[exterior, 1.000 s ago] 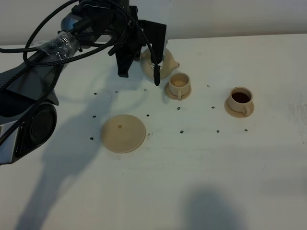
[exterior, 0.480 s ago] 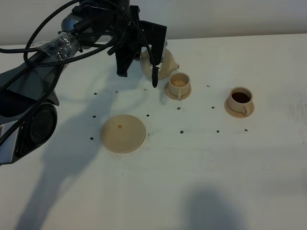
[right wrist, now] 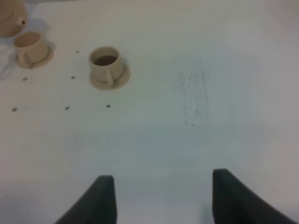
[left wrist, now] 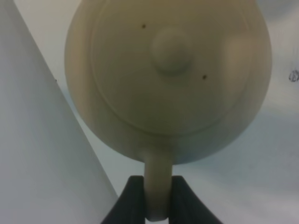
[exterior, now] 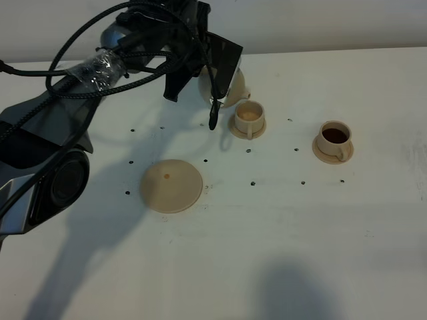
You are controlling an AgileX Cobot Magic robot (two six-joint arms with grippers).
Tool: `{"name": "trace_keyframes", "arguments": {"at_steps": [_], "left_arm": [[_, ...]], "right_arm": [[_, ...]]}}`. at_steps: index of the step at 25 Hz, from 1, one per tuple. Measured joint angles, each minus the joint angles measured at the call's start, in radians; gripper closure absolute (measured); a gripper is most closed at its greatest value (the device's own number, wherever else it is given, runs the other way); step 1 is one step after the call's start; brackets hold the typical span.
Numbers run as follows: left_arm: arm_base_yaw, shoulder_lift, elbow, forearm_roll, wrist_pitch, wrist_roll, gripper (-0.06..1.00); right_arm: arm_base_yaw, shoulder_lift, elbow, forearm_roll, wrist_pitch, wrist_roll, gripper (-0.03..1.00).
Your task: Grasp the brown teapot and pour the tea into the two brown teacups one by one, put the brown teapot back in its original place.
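Left gripper (left wrist: pixel 157 200) was clamped narrow on the loop handle of the brown teapot (left wrist: pixel 168 79); pot sat straight ahead of the fingers, just behind the nearest teacup (exterior: pixel 249 117). Right gripper (right wrist: pixel 159 200) was spread wide, empty.

Just a plain white table (exterior: pixel 333 253) dotted with small dark dots (exterior: pixel 252 181) — plus a faint scuffed patch (right wrist: pixel 196 93) on it.

One brown teapot (left wrist: pixel 168 79), two brown teacups (exterior: pixel 249 115) (exterior: pixel 333 135), two small cup saucers (exterior: pixel 248 135) (exterior: pixel 331 159) and one wide saucer plate (exterior: pixel 171 185).
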Motion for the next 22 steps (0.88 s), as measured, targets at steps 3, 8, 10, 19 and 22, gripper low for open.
{"name": "trace_keyframes", "arguments": {"at_steps": [3,8,10,19,22], "left_arm": [[-0.006,0.000,0.000,0.004,0.000,0.015,0.78],[-0.015,0.000,0.000,0.076,0.000,0.034,0.78],[-0.023,0.000,0.000,0.093,0.000,0.038,0.78],[-0.047,0.000,0.000,0.127,-0.009,0.062,0.78],[-0.055,0.000,0.000,0.136,-0.012,0.075,0.78]], "right_arm": [[0.000,0.000,0.000,0.000,0.000,0.000,0.52],[0.000,0.000,0.000,0.000,0.000,0.000,0.52],[0.000,0.000,0.000,0.000,0.000,0.000,0.52],[0.000,0.000,0.000,0.000,0.000,0.000,0.52],[0.000,0.000,0.000,0.000,0.000,0.000,0.52]]}}
